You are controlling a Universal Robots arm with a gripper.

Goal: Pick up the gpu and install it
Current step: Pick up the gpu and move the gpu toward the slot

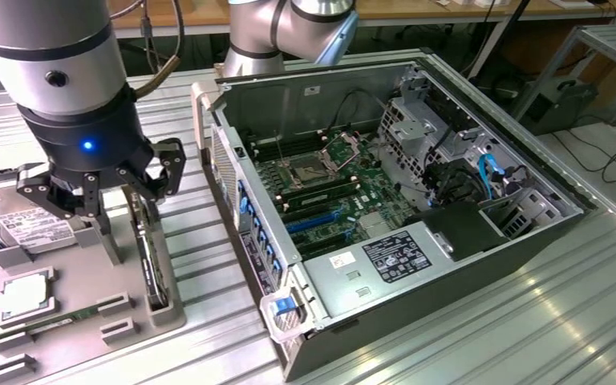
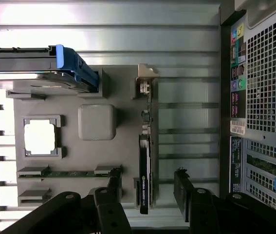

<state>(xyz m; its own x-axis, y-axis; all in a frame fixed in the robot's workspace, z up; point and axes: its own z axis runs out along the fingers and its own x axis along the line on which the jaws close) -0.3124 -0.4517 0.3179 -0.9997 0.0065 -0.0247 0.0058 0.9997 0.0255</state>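
Gpu [image 1: 156, 277], thin flat black card with silver metal bracket, noted standing on edge in slot of grey moulded holder tray [image 1: 73, 258] at exterior view's left, beside open black tower computer case [image 1: 415, 321], under black gripper [image 1: 124, 220]. Wrist view: gripper spread wide, fingers [image 2: 180, 183] either side of card, clear of both faces.

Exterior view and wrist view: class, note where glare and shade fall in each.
Exterior view: glare streaks the metal table, while the computer case interior lies dimmer. Wrist view: strong glare whitens the metal table's slats; the gpu stands dark, edge-on.
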